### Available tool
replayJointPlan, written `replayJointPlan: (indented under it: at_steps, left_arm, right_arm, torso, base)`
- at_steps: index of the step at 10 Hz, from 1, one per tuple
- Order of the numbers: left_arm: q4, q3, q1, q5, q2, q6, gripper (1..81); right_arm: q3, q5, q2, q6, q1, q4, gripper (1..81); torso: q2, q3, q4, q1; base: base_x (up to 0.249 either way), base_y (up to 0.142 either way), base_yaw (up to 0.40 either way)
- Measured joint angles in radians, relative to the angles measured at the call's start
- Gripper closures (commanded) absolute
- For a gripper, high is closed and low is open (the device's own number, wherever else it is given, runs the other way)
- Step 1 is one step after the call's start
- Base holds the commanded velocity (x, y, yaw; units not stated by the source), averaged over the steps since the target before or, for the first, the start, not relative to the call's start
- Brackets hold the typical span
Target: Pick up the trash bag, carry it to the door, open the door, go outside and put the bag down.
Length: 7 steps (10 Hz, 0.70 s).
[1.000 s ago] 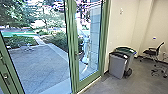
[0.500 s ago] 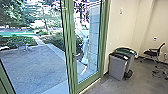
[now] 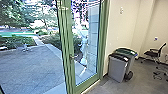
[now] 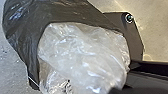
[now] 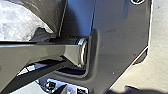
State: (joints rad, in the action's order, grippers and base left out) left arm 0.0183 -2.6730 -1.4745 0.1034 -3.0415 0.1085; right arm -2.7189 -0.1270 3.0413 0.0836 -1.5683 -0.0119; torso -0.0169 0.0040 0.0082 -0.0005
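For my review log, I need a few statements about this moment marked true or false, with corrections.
1. The trash bag shows before the left wrist camera. True.
2. The door frame is red. False: the door frame is green.
3. A gray bin stands indoors, close to a green-lidded bin. True.
4. The office chair stands outside on the paving. False: the office chair is indoors.

The grey floor (image 3: 141, 77) carries two bins (image 3: 116, 68) — and a chair (image 3: 151, 53).
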Motion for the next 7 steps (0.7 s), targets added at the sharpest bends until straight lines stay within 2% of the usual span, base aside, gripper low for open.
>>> replayJointPlan:
  at_steps: [3,7]
  left_arm:
    - [0.000,0.000,0.000,0.000,0.000,0.000,81.1]
    - [0.000,-0.001,-0.004,0.000,0.000,0.000,81.1]
  right_arm:
    - [0.000,0.000,0.000,0.000,0.000,0.000,1.0]
    - [-0.003,0.000,0.001,0.000,-0.005,0.000,1.0]
  torso:
    - [0.000,0.000,0.000,0.000]
    - [0.000,0.000,0.000,0.000]
  base:
    - [0.142,-0.069,0.000]
    - [0.134,0.000,0.000]
